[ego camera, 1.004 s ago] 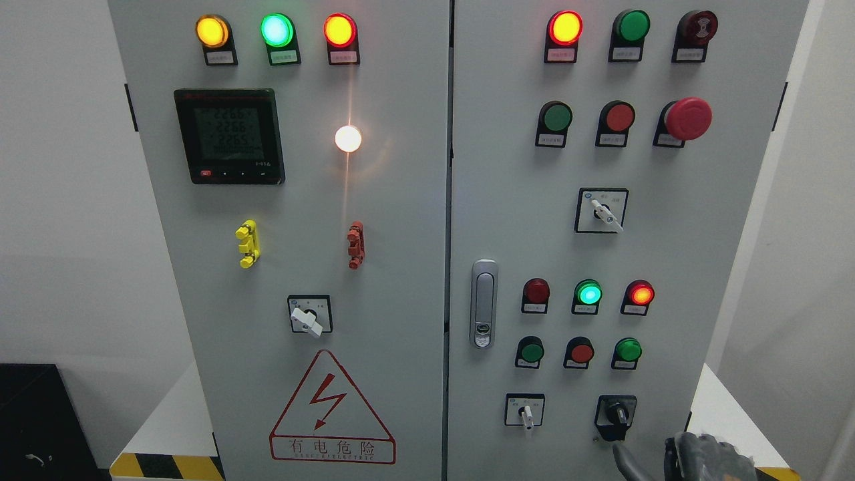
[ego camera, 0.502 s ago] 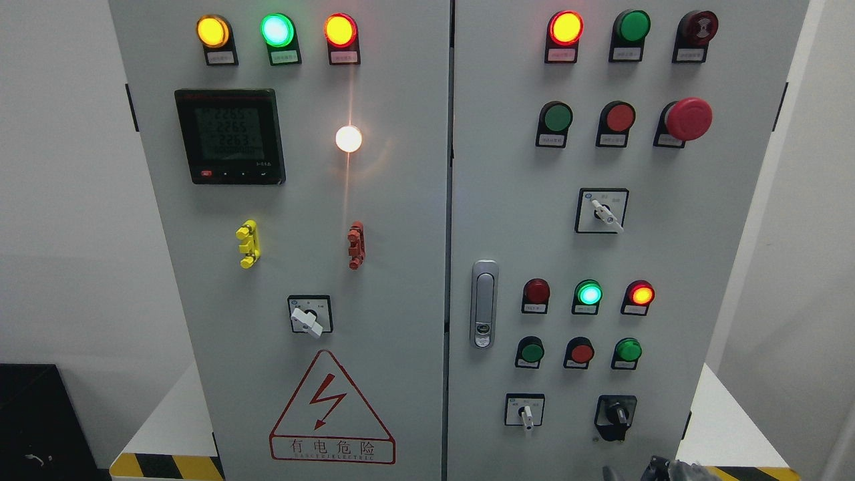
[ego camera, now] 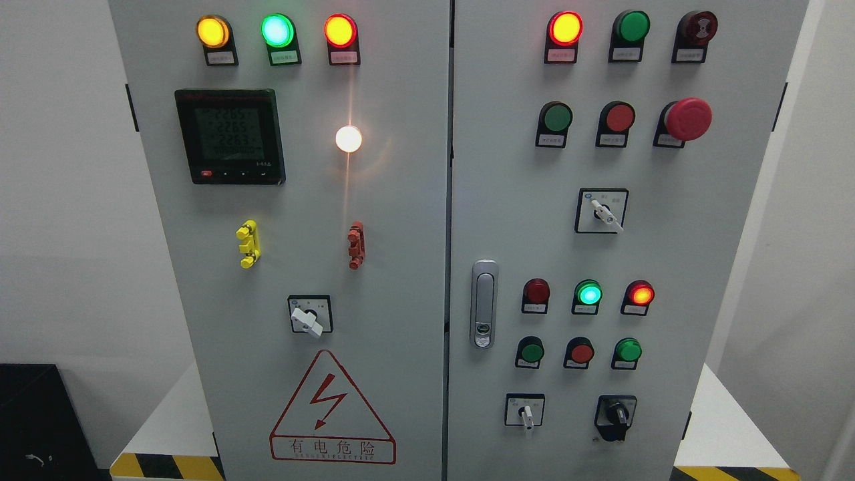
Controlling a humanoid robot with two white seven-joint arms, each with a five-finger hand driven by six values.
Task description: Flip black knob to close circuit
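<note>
The black knob sits at the lower right of the grey cabinet's right door. Its handle points roughly down, slightly right. No robot hand or arm shows in the head view. Nothing touches the knob.
A white selector switch sits left of the black knob. Green and red push buttons sit above it. A red mushroom stop button sticks out at upper right. A door latch is at the centre. Hazard-striped base edges run along the bottom.
The right hand, seen at the bottom edge below the black knob one second ago, has dropped out of view. The knob has not visibly changed.
</note>
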